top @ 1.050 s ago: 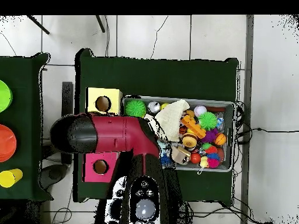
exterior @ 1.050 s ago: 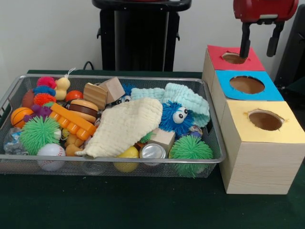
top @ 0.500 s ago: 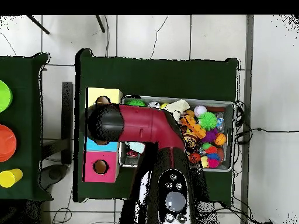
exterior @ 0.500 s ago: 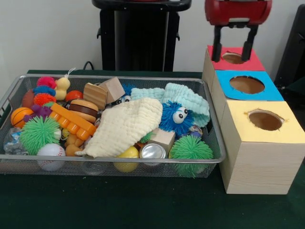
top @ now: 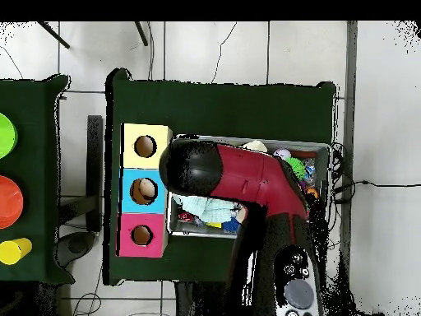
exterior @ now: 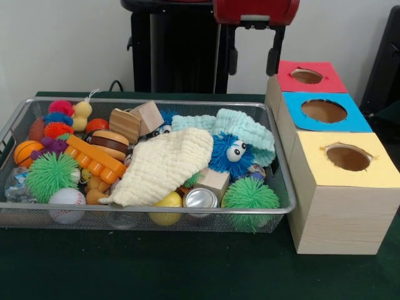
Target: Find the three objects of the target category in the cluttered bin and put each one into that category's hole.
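Note:
My gripper (exterior: 252, 60) hangs open and empty, high above the far right end of the wire bin (exterior: 150, 208), left of the red box (exterior: 330, 80). The bin holds a cream cloth (exterior: 165, 164), a teal cloth (exterior: 244, 128), a blue fuzzy toy with eyes (exterior: 230, 153), green spiky balls (exterior: 250, 195), wooden blocks (exterior: 136, 120), a tin can (exterior: 200, 199), a baseball (exterior: 67, 201) and several small toys. Red, blue (exterior: 356, 119) and yellow (exterior: 375, 156) boxes with round holes stand in a row to the bin's right. In the overhead view the arm (top: 238, 177) hides the gripper and most of the bin.
In the overhead view the yellow box (top: 161, 136), blue box (top: 129, 202) and red box (top: 127, 245) line the bin's left side. A second table at the left edge carries green (top: 4, 136), orange (top: 6, 202) and yellow (top: 15, 249) items.
In the front view the gripper has moved left, from over the red box's hole to above the bin's right end. It stays open and empty. The bin's contents are unchanged.

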Action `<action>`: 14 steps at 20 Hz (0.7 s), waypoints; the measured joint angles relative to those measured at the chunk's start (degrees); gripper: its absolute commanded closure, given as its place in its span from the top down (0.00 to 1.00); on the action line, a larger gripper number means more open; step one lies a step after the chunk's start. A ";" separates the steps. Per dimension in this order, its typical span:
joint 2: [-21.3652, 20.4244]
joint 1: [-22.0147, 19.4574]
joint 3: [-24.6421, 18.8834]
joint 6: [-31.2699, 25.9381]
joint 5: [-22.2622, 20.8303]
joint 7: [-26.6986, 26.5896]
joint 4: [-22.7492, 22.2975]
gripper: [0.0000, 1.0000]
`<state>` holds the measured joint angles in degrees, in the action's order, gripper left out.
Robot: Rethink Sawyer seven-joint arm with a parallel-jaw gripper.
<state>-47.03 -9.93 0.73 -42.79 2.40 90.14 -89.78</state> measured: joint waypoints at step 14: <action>-1.43 -0.12 -2.00 0.00 -0.42 0.00 -0.37 1.00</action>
<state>-48.45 -10.04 -1.28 -42.79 1.98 90.14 -90.14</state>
